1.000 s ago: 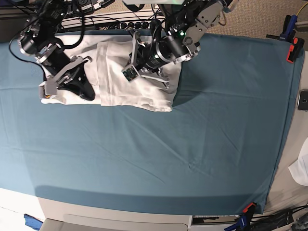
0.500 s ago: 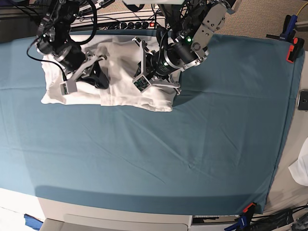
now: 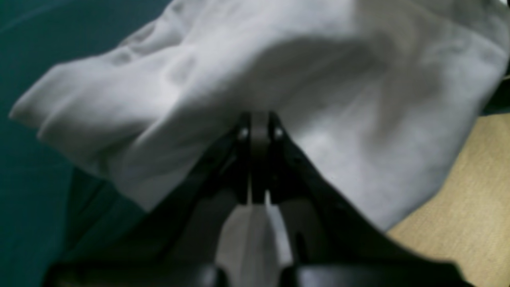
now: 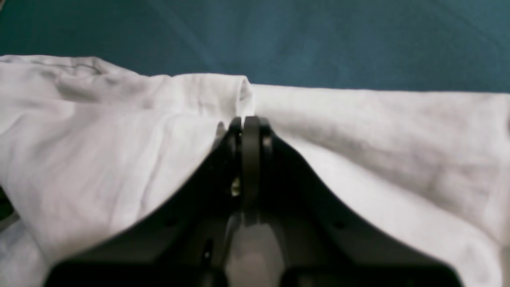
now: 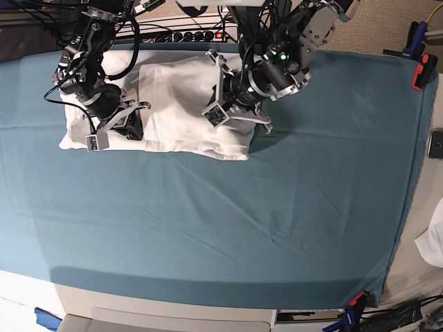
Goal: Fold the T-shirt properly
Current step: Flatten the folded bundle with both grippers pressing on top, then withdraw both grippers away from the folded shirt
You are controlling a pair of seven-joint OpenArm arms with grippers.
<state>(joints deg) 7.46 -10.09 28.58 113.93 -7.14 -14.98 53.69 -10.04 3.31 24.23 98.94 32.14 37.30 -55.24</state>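
Teal table cloth [image 5: 228, 207]: the T-shirt [image 5: 187, 111] lies bunched at its far edge. Your left gripper [image 3: 255, 131] and right gripper [image 4: 247, 131] have jaws pressed together above the fabric, apparently holding nothing, likely poised to flatten folds.

Base view looks down on the whole table [image 5: 208, 228] from above. My wrist views sit close behind each claw, sharing the shirt [image 5: 187, 111].

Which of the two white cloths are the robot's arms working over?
The big folded T-shirt at the far left of the teal table cloth. The other white cloth lies apart, off the cloth's right edge, with no arm near it.
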